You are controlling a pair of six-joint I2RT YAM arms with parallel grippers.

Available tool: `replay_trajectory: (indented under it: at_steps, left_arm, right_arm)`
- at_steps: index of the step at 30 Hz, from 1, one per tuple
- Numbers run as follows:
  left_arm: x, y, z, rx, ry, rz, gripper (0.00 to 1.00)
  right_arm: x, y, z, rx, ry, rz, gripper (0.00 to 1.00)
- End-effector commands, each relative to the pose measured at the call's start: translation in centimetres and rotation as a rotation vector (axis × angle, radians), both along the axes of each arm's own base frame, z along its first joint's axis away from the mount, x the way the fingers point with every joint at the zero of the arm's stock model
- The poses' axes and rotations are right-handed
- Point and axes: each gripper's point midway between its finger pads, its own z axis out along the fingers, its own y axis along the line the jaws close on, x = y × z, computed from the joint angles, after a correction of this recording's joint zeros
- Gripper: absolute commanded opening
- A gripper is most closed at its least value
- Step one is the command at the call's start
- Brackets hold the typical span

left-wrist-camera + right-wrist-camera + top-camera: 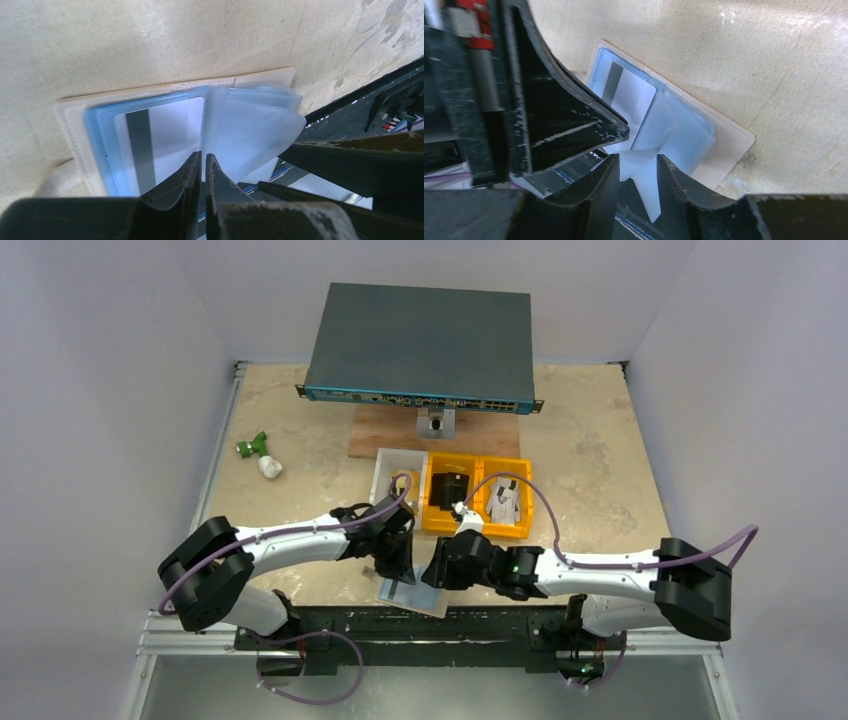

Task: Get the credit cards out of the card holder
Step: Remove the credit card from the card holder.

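Table (pixel 600 460) | card holder (pixel 165 125) open | gripped by left end effector (pixel 203 157)

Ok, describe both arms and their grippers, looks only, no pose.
Both arms match. The left arm and right arm have white tube links between chunky black joint housings, with a purple cable looping along each. The left gripper and right gripper have black, wedge-shaped fingers tapering to tips, scuffed with pale scratches.
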Motion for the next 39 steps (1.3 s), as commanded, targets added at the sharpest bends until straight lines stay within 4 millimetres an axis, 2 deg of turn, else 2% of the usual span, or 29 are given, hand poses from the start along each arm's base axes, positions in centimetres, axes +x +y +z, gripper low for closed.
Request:
replay_trajectory:
  at_steps: [1,8,17,24,32,39]
  left_arm:
    - [0.4,-2.7,1.4,-0.066,-0.021,-0.011,0.07]
    - [-0.4,-4.6,1.0,-0.095,0.011,-0.037,0.07]
    - [-0.9,-5.7,-0.4,-0.095,0.051,-0.044,0.10]
    - [-1.0,-5.5,-0.1,-0.100,0.041,-0.043,0.13]
    - [-0.9,-5.4,1.6,-0.130,0.007,-0.046,0.17]
    - [-1.7,-5.3,1.9,-0.164,0.034,-0.042,0.17]
  right_arm:
    - [1.0,-1.1,1.9,0.009,-0.038,-0.062,0.35]
    - [1.1,-2.7,2.9,0.004,-0.054,-0.106,0.38]
    - [1.0,-3.5,2.5,-0.012,-0.044,-0.124,0.38]
    - [1.1,-3.4,2.5,-0.023,-0.049,-0.122,0.39]
    - [1.2,-2.7,2.1,-0.034,-0.046,-0.110,0.37]
    - [1.4,-2.4,2.4,-0.036,-0.046,-0.118,0.35]
